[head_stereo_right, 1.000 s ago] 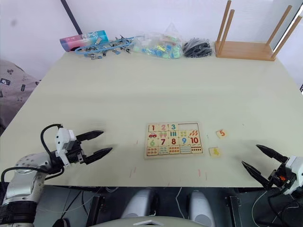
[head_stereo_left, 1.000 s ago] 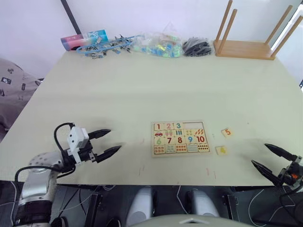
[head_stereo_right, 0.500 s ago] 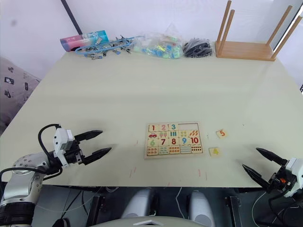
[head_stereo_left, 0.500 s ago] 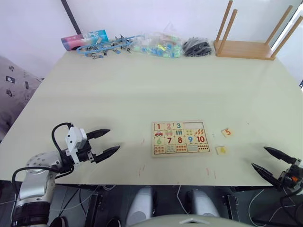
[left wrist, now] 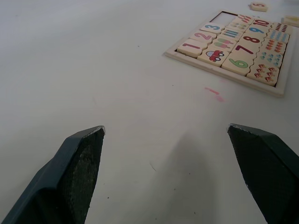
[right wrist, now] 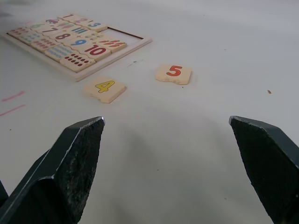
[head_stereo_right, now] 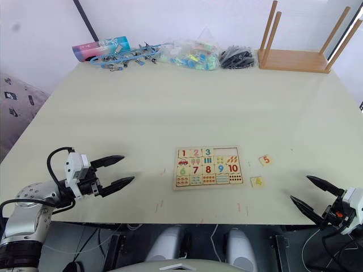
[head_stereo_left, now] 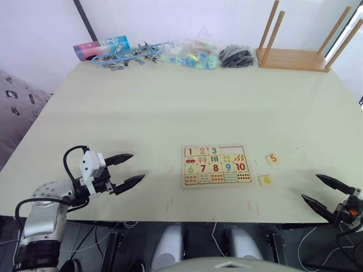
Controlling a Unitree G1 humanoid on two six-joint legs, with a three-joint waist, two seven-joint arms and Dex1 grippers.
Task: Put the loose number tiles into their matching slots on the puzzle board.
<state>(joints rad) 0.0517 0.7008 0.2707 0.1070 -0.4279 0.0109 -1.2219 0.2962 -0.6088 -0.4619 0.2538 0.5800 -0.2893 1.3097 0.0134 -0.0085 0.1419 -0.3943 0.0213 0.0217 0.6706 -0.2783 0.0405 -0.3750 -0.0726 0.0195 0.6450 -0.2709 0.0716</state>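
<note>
The puzzle board [head_stereo_left: 216, 185] lies flat on the table, a little right of centre. Tiles 1, 2 and 3 sit in its top row, and the two slots [head_stereo_left: 231, 151] to their right are bare wood. Two loose number tiles lie to the right of the board: the orange 5 [head_stereo_left: 273, 158] and, nearer the front edge, the yellow 4 [head_stereo_left: 265, 180]. My right gripper [head_stereo_left: 310, 187] hovers open at the front right corner, right of the 4 [right wrist: 104, 87] and the 5 [right wrist: 174, 72]. Well left of the board [left wrist: 210, 69], my left gripper [head_stereo_left: 136, 167] is open and holds nothing.
An upturned wooden stool [head_stereo_left: 295, 58] stands at the back right. Along the back edge lie a pink and blue tube [head_stereo_left: 101, 46], blue clips [head_stereo_left: 127, 55], a clear bag of coloured bits [head_stereo_left: 190, 55] and a black heap [head_stereo_left: 235, 55]. Faint red marks [head_stereo_left: 170, 201] are near the front edge.
My right gripper has sunk slightly towards the table. The left gripper, the board and the tiles have stayed in place.
</note>
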